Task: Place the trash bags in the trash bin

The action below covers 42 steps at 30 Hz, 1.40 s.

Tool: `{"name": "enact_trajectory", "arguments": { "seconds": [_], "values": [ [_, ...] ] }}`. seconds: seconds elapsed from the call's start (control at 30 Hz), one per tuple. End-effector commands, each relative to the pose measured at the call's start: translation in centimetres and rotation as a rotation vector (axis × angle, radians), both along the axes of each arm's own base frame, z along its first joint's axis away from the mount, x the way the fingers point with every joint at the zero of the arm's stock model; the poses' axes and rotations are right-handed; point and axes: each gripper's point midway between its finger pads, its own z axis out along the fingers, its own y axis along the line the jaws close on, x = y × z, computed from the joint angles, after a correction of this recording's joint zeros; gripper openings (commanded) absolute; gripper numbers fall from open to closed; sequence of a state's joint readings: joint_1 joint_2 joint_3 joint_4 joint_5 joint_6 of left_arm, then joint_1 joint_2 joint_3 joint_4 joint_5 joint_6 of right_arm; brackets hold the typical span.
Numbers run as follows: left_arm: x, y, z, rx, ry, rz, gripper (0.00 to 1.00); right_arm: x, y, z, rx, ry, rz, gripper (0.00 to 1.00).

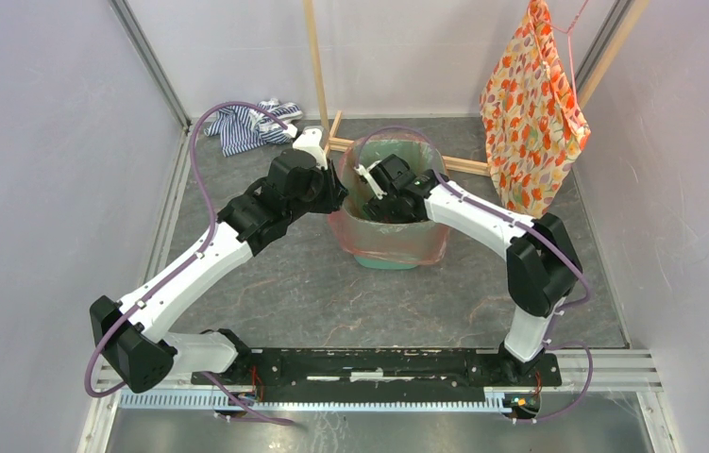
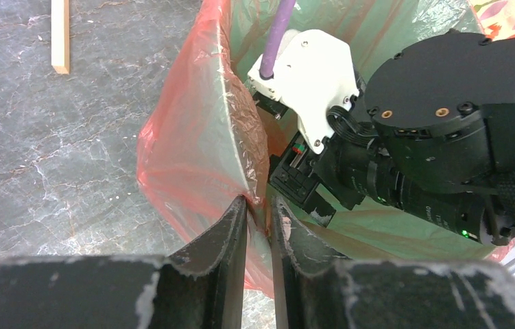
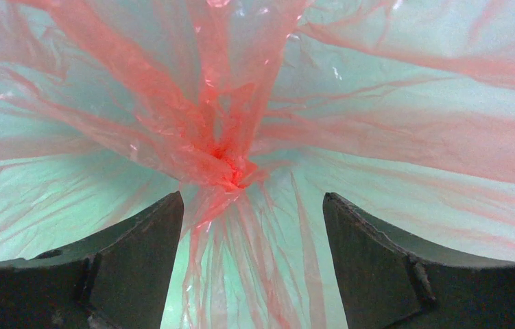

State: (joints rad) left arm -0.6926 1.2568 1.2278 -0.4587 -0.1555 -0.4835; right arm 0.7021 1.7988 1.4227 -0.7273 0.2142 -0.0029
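The thin translucent red-orange plastic trash bag (image 1: 397, 243) lines the mint-green tapered plastic trash bin (image 1: 390, 263).
The left gripper (image 2: 258, 219) pinches bag film over the bin rim; the right gripper (image 3: 251, 202), jaws spread, hangs inside, facing the bag's gathered bottom.

Top view looks down from the near edge; both close wrist views share its trash bin (image 1: 390, 264).

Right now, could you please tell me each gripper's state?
Left gripper: closed on the thin translucent red-orange plastic bag at the rim of the mint-green plastic bin.
Right gripper: open inside the bag, holding nothing.
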Motion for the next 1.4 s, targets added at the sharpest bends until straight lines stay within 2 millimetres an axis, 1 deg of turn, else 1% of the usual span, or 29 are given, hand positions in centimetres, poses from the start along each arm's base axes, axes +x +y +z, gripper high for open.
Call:
{"name": "enact_trajectory", "arguments": {
  "seconds": [0.0, 0.13, 0.33, 0.43, 0.5, 0.63, 0.8, 0.97, 1.17, 1.27, 1.37],
  "values": [
    [0.3, 0.3, -0.4, 0.026, 0.008, 0.021, 0.24, 0.0, -0.1, 2.4, 0.045, -0.047, -0.027, 0.81],
    [0.3, 0.2, -0.6, 0.027, 0.016, 0.019, 0.24, 0.2, 0.0, 3.5, 0.064, -0.067, -0.030, 0.81],
    [0.4, 0.2, -0.7, 0.025, 0.016, 0.021, 0.24, 0.5, -0.2, 5.1, 0.063, -0.099, -0.041, 0.82],
    [0.4, 0.2, -0.7, 0.024, 0.015, 0.024, 0.25, 0.7, -0.1, 6.4, 0.084, -0.123, -0.048, 0.81],
    [0.4, 0.2, -0.4, 0.017, 0.008, 0.024, 0.27, 0.8, 0.1, 7.5, 0.105, -0.141, -0.046, 0.82],
    [0.5, 0.1, 1.0, -0.018, -0.018, 0.032, 0.35, 0.9, 0.8, 9.4, 0.167, -0.166, -0.038, 0.82],
    [0.5, -0.2, 3.7, -0.084, -0.061, 0.034, 0.47, 0.7, 1.3, 11.4, 0.234, -0.199, -0.035, 0.82],
    [0.3, 0.2, 5.8, -0.134, -0.102, 0.049, 0.55, 0.5, 1.6, 14.3, 0.311, -0.252, -0.033, 0.83],
    [0.0, 0.7, 6.6, -0.152, -0.119, 0.056, 0.60, 0.2, 1.3, 17.7, 0.384, -0.327, -0.044, 0.84],
    [-0.2, 0.9, 7.0, -0.160, -0.132, 0.059, 0.62, 0.0, 0.5, 19.3, 0.406, -0.376, -0.070, 0.85],
    [-0.4, 1.8, 7.3, -0.162, -0.146, 0.083, 0.63, -0.2, -0.7, 20.7, 0.417, -0.435, -0.112, 0.85]
  ]
}}
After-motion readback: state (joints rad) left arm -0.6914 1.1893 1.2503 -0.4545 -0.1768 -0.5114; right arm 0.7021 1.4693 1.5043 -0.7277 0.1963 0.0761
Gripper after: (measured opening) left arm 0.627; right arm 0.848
